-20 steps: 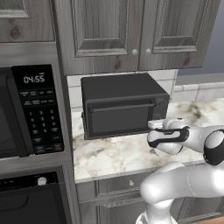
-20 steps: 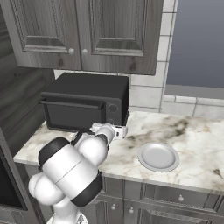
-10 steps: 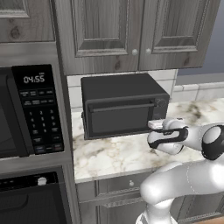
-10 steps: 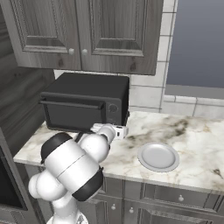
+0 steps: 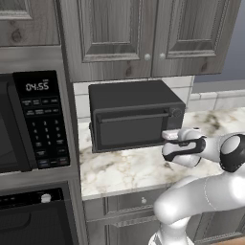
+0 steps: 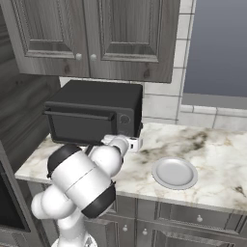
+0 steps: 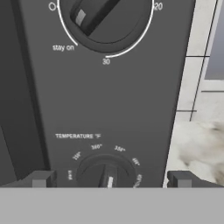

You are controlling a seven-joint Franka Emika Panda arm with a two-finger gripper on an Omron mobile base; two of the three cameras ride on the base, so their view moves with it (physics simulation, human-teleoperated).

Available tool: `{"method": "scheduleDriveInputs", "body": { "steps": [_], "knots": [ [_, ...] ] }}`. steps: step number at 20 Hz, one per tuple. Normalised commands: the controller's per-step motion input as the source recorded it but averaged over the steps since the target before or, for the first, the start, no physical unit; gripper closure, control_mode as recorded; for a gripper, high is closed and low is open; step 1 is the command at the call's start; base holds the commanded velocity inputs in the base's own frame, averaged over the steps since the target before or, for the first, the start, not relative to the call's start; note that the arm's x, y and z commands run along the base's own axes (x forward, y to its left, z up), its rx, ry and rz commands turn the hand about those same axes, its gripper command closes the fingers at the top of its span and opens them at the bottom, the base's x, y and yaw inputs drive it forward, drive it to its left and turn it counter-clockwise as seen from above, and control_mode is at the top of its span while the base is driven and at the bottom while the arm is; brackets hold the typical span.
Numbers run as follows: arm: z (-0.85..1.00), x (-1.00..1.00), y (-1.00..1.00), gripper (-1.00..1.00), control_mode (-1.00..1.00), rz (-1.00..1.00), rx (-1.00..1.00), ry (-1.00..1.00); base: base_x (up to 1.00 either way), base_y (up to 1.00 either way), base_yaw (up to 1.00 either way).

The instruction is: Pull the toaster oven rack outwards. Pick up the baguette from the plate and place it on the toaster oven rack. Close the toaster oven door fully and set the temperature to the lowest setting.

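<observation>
The black toaster oven point(image 5: 134, 115) point(image 6: 94, 111) stands on the counter with its door point(image 5: 131, 129) shut, so the rack is hidden. The baguette is out of sight. To the oven's right, the white plate point(image 6: 174, 172) lies bare. My gripper point(image 5: 171, 136) point(image 7: 111, 179) hovers close in front of the control strip at the oven's right end. It is open, and its two fingertips point(image 7: 41, 179) flank the temperature dial point(image 7: 107, 173) without touching it. The dial's pointer mark faces the top of the hand view. The timer dial point(image 7: 105, 17) sits above it.
A large black microwave point(image 5: 33, 119) with keypad and clock is built in to the left, a wall oven point(image 5: 38, 215) below it. Grey cabinets point(image 5: 143, 33) hang over the toaster oven. Marble counter point(image 5: 124, 167) stretches in front and to the right.
The arm's elbow has shifted a little. The hand has stayed in front of the control strip, and the jaws have stayed open.
</observation>
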Motion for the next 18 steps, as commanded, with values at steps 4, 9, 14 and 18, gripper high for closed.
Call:
{"method": "scheduleDriveInputs", "body": {
  "steps": [4,9,14,18],
  "knots": [
    [0.0,0.11,0.0,-1.0,-1.0,0.0,0.0,0.0,0.0,0.0,0.0],
    [-0.09,0.01,0.0,-1.0,-1.0,0.0,0.0,0.0,0.0,0.0,0.0],
    [-0.08,0.0,0.0,-1.0,-1.0,0.0,0.0,0.0,0.0,0.0,0.0],
    [0.0,0.0,0.0,-1.0,-1.0,0.0,0.0,0.0,0.0,0.0,0.0]
  ]
}}
